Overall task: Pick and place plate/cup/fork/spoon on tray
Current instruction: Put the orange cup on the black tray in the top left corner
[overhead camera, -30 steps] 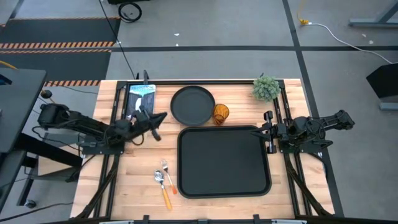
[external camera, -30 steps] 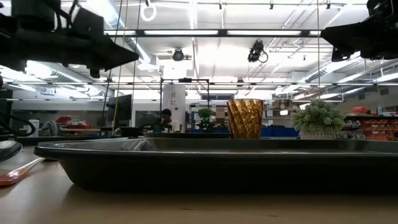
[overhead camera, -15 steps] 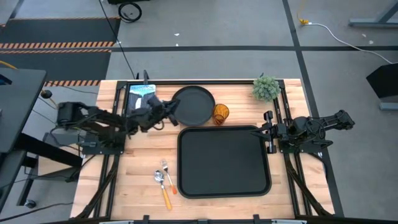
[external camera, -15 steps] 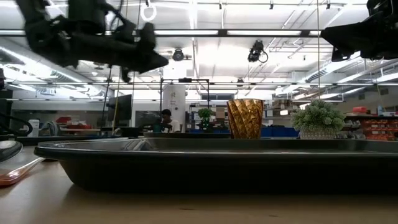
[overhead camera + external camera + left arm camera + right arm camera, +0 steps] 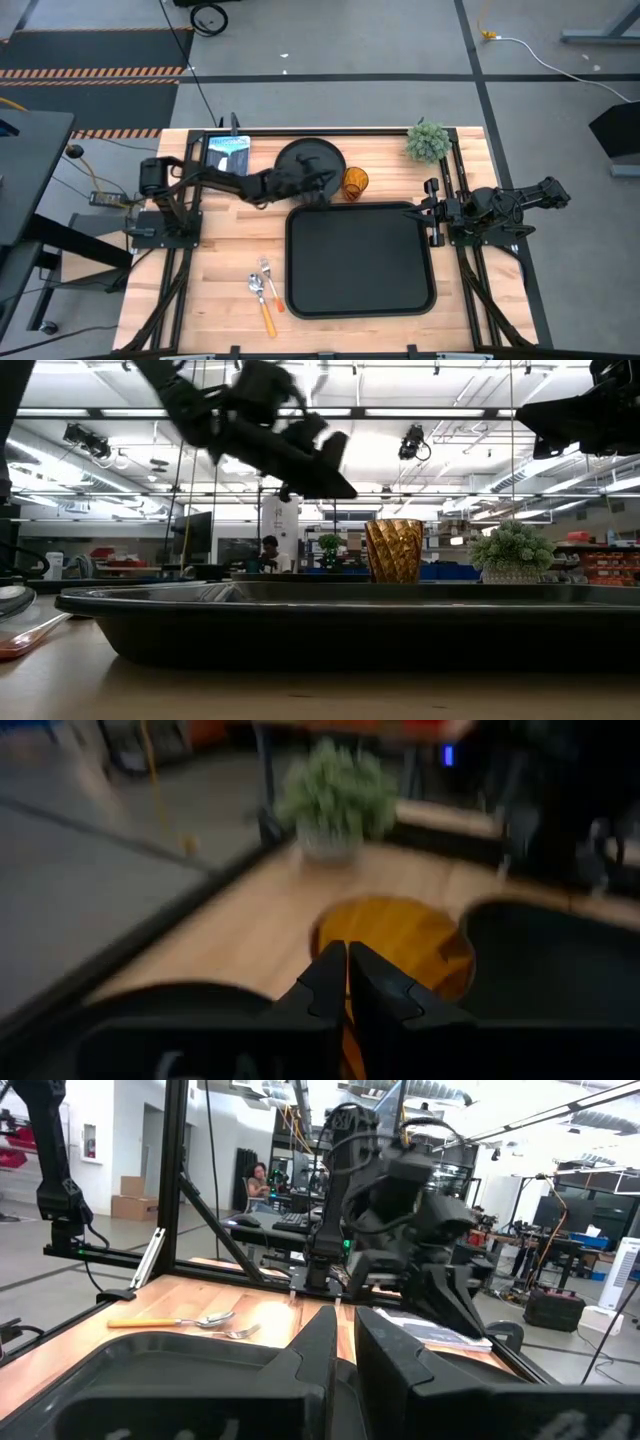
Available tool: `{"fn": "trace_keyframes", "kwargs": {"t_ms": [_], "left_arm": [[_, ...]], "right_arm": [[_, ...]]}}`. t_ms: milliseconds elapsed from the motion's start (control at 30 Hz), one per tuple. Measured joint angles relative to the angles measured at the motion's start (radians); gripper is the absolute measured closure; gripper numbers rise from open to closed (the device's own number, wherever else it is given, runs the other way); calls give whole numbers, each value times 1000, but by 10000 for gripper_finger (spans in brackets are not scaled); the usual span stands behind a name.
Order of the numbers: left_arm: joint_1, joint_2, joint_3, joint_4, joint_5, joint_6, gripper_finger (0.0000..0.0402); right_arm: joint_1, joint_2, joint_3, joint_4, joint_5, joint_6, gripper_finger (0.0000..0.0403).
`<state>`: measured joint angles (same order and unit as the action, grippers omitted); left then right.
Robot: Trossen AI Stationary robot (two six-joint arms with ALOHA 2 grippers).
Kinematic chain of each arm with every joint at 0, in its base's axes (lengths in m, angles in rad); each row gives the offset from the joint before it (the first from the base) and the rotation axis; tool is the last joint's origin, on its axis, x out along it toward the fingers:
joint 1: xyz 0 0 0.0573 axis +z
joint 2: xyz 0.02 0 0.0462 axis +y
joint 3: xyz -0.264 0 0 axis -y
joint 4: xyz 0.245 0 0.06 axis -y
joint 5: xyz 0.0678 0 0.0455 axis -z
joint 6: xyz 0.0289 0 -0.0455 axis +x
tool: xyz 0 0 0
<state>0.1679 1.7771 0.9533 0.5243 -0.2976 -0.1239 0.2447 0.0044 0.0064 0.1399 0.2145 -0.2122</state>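
Note:
The round black plate (image 5: pixel 297 158) lies flat at the table's far middle. The amber cup (image 5: pixel 355 183) stands upright just to its right and also shows in the low view (image 5: pixel 393 550). The black tray (image 5: pixel 360 262) lies in front of them. The fork (image 5: pixel 267 270) and the spoon (image 5: pixel 256 284) lie left of the tray, orange handles toward the near edge. My left gripper (image 5: pixel 332 182) is shut and hovers over the plate's right part, fingers pointing at the cup (image 5: pixel 400 945). My right gripper (image 5: pixel 428 210) is slightly open and waits above the tray's far right corner.
A small potted plant (image 5: pixel 428 140) stands at the far right corner, behind the cup. A blue-and-white book (image 5: pixel 228 155) lies at the far left. Black frame rails run along the table's left and right sides. Bare wood lies left of the cutlery.
My left arm has swung from the table's left side toward the right edge, stretching out over the plate toward the cup, its gripper tipping a little downward. Nothing on the table has moved.

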Motion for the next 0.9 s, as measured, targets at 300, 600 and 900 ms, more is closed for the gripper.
{"fn": "trace_keyframes", "kwargs": {"t_ms": [300,600,900], "left_arm": [[42,32,310,-494,84,-74,392],[127,44,377,-518,264,-75,364],[163,92,403,-558,483,-107,259]], "right_arm": [[0,0,0,0,0,0,357],[0,0,0,0,0,0,357],[0,3,0,4,0,0,357]]}}
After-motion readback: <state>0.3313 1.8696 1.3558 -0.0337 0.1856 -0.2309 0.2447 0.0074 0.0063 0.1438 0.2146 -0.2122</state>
